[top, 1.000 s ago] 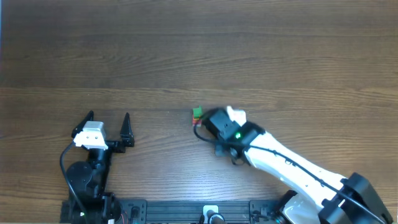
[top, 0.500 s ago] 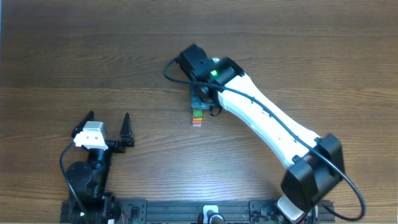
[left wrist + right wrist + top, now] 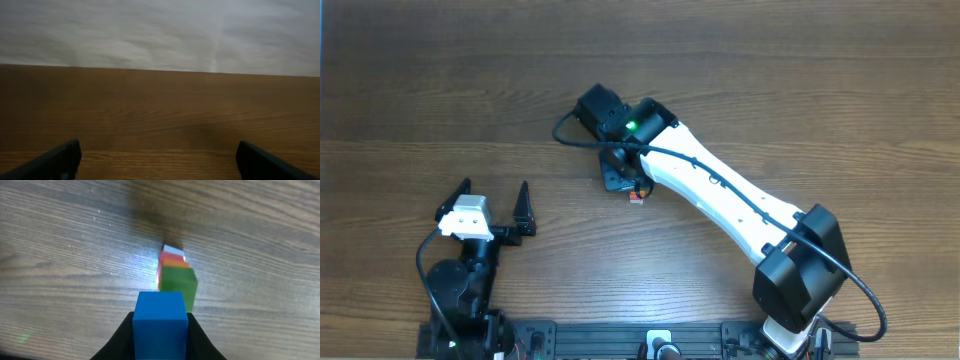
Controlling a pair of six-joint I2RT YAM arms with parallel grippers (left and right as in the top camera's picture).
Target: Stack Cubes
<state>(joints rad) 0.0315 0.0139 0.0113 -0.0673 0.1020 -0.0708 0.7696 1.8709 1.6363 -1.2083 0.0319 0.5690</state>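
Blue cube [image 3: 160, 322] is clamped in the right gripper [image 3: 618, 180], held just beside the stack [image 3: 175, 275] on the wooden table [image 3: 800, 90] — green cube [image 3: 178, 287] uppermost; placing is the step in hand; next, likely, centre it over the green cube and lower squarely — gently; left gripper [image 3: 492, 195] rests well apart, fingers spread.

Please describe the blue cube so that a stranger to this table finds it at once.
On the wooden table, follow the white right arm to its hand. The blue cube is clamped in that hand, near a small stack; all other cubes sit in the stack, green on top.
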